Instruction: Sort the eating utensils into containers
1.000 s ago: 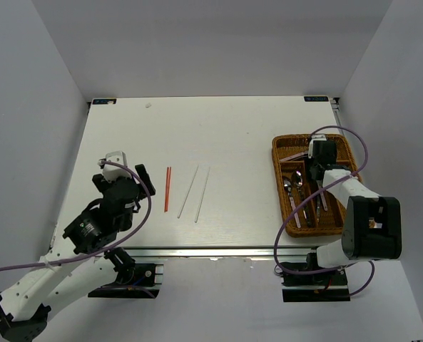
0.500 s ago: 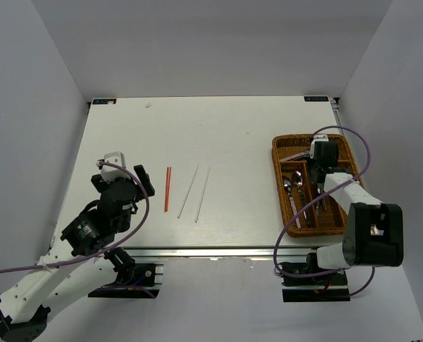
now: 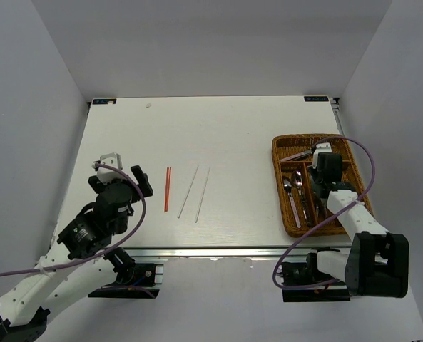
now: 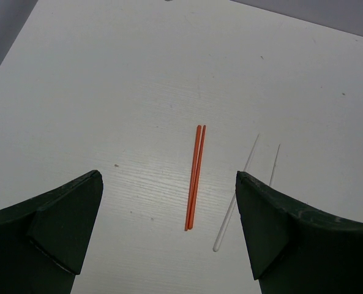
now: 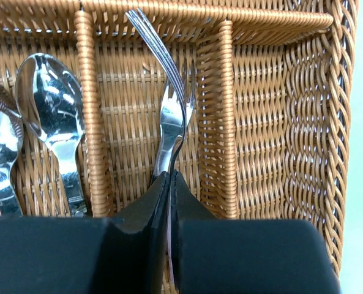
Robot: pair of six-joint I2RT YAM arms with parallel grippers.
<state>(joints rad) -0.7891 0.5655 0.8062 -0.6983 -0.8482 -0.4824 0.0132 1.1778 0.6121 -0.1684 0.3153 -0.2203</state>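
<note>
The brown wicker tray [image 3: 278, 187] stands at the right. My right gripper [image 3: 324, 173] hangs over its lengthwise sections. In the right wrist view it [image 5: 170, 175] is shut on a silver fork [image 5: 172, 116], with a pink sliver of handle between the jaws. The fork's tines point toward the crosswise section. Two spoons [image 5: 49, 98] lie one section to the left. Red-orange chopsticks [image 4: 195, 177] lie side by side on the table, with two white chopsticks [image 4: 236, 196] to their right. My left gripper [image 4: 168, 184] is open above and just short of them.
The tray [image 5: 273, 122] has a free narrow section right of the fork. More silver utensils [image 3: 302, 199] fill its left sections, and a pink-handled one [image 3: 295, 154] lies in the crosswise section. The table's right edge runs close beside the tray.
My right gripper has closed and drawn back along the tray toward its base. The left arm has shifted slightly left and nearer. The chopsticks have not moved.
</note>
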